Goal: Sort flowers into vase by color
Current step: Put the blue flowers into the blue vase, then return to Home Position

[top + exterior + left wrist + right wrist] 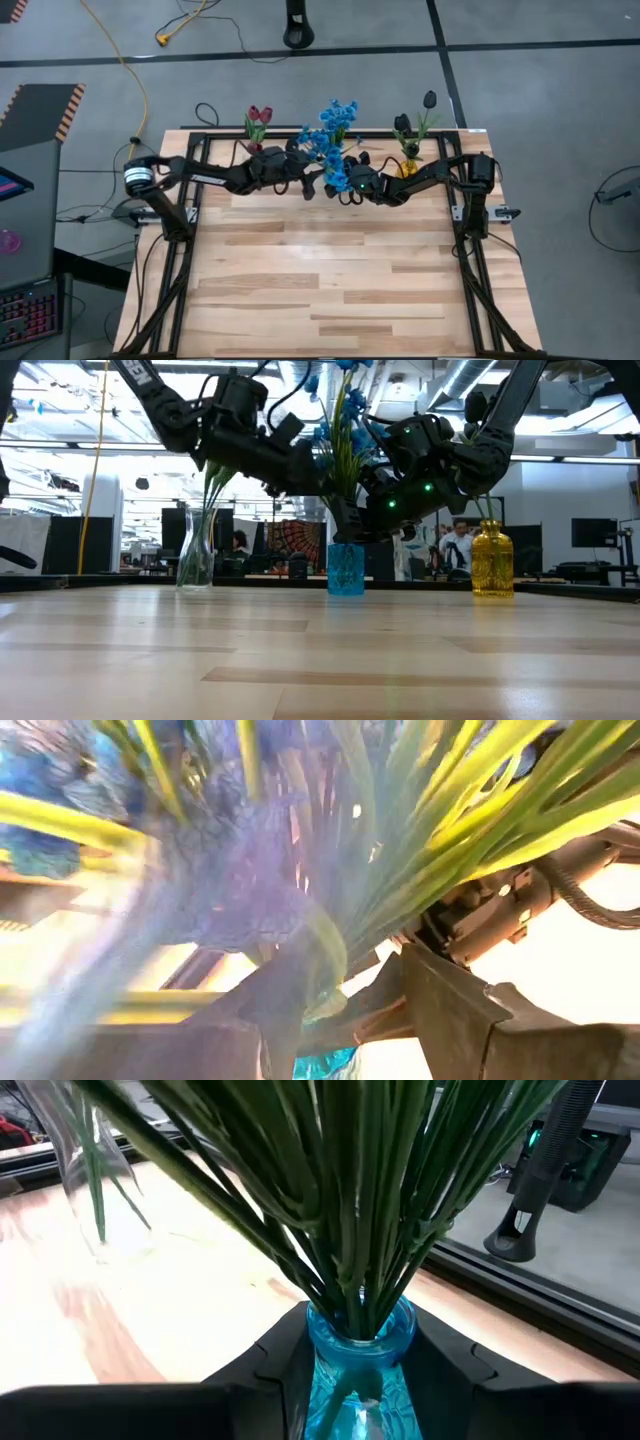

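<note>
We see the wooden table [330, 290] with its front and middle bare, and everything gathered along the far edge. Both dark arms reach inward from their bases at the two sides and meet at the middle vase.

The left tool [318, 186] sits among the blue stems, just beside the blue blossoms; its wrist view is filled with blurred leaves and blue petals close against its fingers [440, 1010], which stand apart, and we cannot tell whether they grasp anything. The right tool [345, 185] sits at the same bunch from the other side, its fingers [270, 1365] close against both sides of the blue vase's neck.

Three vases stand in a row. The clear vase [195, 560] on the left holds the dark red tulips [259, 118]. The blue vase [346, 569] in the middle holds the blue flowers [335, 125], their many green stems [350, 1230] packed into its mouth. The yellow vase [492, 560] on the right holds the near-black tulips [415, 112].

Beyond the table, in the low view, a person [459, 545] shows far off in the room.
</note>
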`<action>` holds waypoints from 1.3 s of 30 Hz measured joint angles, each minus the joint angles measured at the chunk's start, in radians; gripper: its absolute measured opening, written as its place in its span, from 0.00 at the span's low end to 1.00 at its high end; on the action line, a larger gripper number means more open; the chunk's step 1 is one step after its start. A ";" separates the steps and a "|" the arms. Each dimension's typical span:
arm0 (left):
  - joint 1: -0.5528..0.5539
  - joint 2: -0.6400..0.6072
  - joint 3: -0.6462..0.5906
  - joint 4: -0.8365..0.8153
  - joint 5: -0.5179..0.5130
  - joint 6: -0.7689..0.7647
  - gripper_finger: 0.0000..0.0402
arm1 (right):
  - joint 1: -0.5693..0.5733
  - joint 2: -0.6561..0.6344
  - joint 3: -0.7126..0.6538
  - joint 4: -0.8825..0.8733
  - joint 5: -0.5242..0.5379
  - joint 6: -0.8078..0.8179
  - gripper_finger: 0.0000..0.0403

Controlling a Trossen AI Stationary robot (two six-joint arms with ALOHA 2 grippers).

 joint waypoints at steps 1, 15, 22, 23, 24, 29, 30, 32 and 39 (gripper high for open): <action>0.000 -0.016 0.000 -0.022 0.000 0.000 0.39 | 0.000 0.000 0.000 0.000 0.000 0.000 0.39; -0.045 -0.171 0.000 -0.246 0.001 0.089 0.39 | 0.000 0.000 0.000 0.000 0.001 0.001 0.46; -0.091 -0.213 0.000 -0.268 -0.009 0.133 0.39 | 0.000 0.000 0.000 0.001 0.002 0.000 0.61; -0.097 -0.219 0.001 -0.279 -0.017 0.136 0.39 | 0.000 0.000 0.000 0.001 0.002 0.000 0.62; -0.102 -0.228 0.001 -0.293 -0.028 0.136 0.39 | 0.000 -0.003 0.000 -0.001 0.002 0.000 0.62; -0.121 -0.282 0.001 -0.379 -0.059 0.137 0.39 | 0.000 -0.015 0.000 -0.019 0.001 -0.001 0.63; -0.124 -0.291 0.001 -0.386 -0.060 0.137 0.39 | 0.000 -0.016 0.000 -0.024 0.000 -0.001 0.63; -0.129 -0.314 0.001 -0.409 -0.060 0.141 0.39 | 0.002 -0.016 0.001 -0.023 0.000 -0.002 0.63; -0.136 -0.393 0.001 -0.497 -0.060 0.146 0.39 | 0.002 -0.034 0.001 -0.048 -0.003 -0.002 0.63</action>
